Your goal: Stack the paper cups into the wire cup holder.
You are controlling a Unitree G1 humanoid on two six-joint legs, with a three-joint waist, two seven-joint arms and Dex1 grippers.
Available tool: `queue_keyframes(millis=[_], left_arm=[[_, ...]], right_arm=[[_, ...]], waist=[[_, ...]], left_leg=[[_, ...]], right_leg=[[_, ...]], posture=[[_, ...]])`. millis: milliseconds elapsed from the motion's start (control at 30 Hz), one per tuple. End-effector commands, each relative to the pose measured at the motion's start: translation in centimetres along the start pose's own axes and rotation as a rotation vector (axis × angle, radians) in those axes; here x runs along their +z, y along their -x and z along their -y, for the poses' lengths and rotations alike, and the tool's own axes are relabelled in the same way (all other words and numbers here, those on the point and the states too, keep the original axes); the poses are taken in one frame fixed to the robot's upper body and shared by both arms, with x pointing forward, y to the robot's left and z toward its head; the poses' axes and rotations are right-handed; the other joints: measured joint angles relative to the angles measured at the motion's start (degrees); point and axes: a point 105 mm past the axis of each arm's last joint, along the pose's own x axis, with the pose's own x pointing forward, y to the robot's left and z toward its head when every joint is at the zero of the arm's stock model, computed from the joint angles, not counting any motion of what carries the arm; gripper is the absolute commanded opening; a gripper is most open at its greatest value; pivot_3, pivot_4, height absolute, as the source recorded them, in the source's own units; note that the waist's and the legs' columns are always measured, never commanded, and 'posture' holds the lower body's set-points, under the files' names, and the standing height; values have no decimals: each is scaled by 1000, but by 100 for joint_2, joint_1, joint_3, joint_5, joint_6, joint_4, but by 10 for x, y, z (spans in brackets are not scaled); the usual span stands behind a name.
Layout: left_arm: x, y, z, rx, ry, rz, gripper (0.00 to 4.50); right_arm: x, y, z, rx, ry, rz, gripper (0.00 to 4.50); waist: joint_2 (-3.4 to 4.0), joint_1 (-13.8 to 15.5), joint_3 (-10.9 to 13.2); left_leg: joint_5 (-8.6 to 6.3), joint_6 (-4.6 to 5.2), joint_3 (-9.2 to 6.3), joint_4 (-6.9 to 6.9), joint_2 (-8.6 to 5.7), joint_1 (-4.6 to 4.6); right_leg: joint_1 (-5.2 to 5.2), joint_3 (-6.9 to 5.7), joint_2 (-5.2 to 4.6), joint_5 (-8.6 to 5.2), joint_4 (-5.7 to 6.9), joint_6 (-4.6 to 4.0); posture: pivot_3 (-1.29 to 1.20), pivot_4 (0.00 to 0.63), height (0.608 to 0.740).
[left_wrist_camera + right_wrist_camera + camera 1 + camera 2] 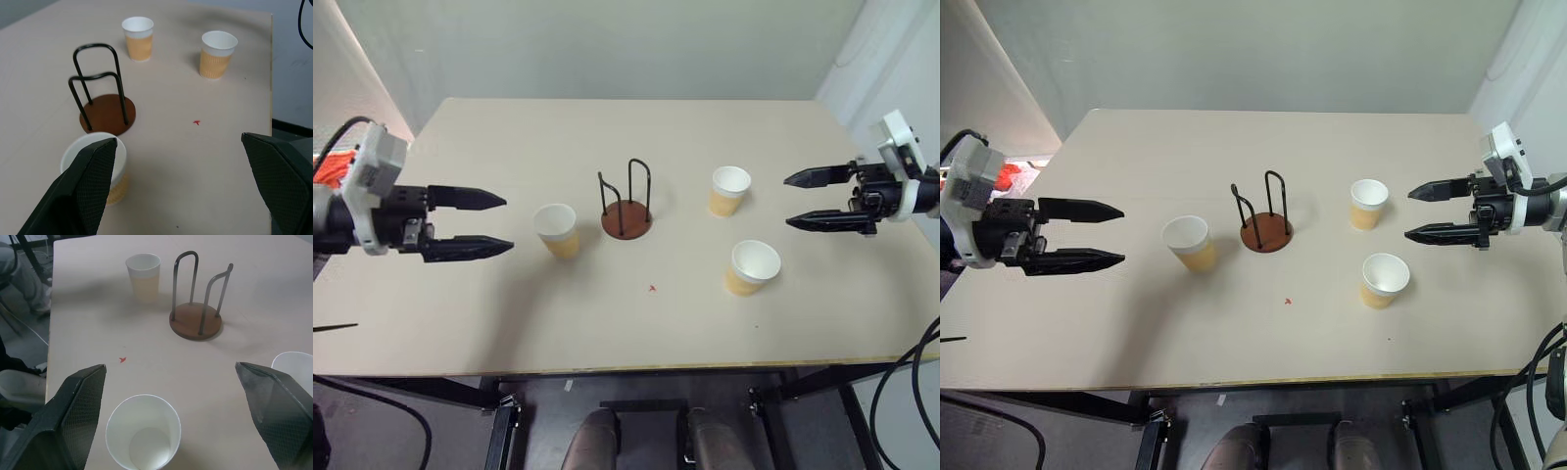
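Three paper cups stand upright on the table (489, 323): one cup (556, 230) left of centre, one (730, 190) farther back on the right, and one (753, 267) nearer on the right. There is one wire cup holder (626, 204), near the middle, with two wire loops rising from its single round brown base. One small red mark (652, 289) lies on the tabletop. Two grippers are in sight, the left gripper (480, 224) and the right gripper (813, 201), each with two black fingers.
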Motion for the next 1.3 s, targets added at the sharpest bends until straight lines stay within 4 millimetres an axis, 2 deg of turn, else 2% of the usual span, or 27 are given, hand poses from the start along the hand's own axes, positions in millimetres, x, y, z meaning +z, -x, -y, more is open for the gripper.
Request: queue_keyframes(millis=[33, 333, 467, 667, 833, 967, 1100, 1300], left_arm=[[9, -1, 1, -4, -35, 13, 4460], [5, 0, -8, 20, -33, 23, 4460], [11, -12, -14, 26, -39, 51, 4460], [18, -58, -27, 38, -69, 69, 4460], [11, -105, -30, 21, -76, 14, 4460], [4, -132, -33, 20, -81, -33, 4460], [-1, -156, -40, 49, -67, -65, 4460], [-16, -180, -55, 145, -34, -139, 4460]], right_arm=[[14, 4, -1, -10, 55, 22, 4500], [8, 3, 0, -35, 59, -1, 4500], [11, 1, -2, -23, 66, 13, 4500], [19, -9, -9, -1, 91, 39, 4500], [18, -14, -14, -7, 92, 41, 4500], [17, -12, -14, -39, 90, 36, 4500], [15, -10, -17, -56, 86, 37, 4500], [14, -6, -20, -96, 83, 39, 4500]], waist=[[0, 0, 0], [0, 1, 0], [0, 16, 0], [1, 28, -1], [-1, 29, -1], [-1, 36, -1], [-1, 44, -1], [-1, 74, -1]], left_leg=[[0, 0, 0, 0, 0, 0], [1, 1, 0, 0, 0, 0], [2, 2, 0, 7, 0, -1], [7, 11, 0, 29, -2, -2], [12, 18, 3, 35, -3, -4], [20, 21, 5, 36, -3, -6], [23, 24, 6, 41, -3, -6], [29, 29, 10, 51, -6, -8]], right_leg=[[0, 0, 0, 0, 0, 0], [0, -1, 0, 1, 1, 1], [3, -1, 0, 2, 1, 2], [15, -2, -1, 16, -2, 0], [22, 0, -2, 36, -12, 27], [23, 0, -2, 45, -14, 44], [31, 0, -2, 54, -18, 59], [39, 4, -2, 66, -25, 78]], posture=[[0, 150, 740], [0, 150, 740], [0, 150, 740], [0, 150, 740], [0, 150, 740], [0, 150, 740], [0, 150, 740], [0, 150, 740]])
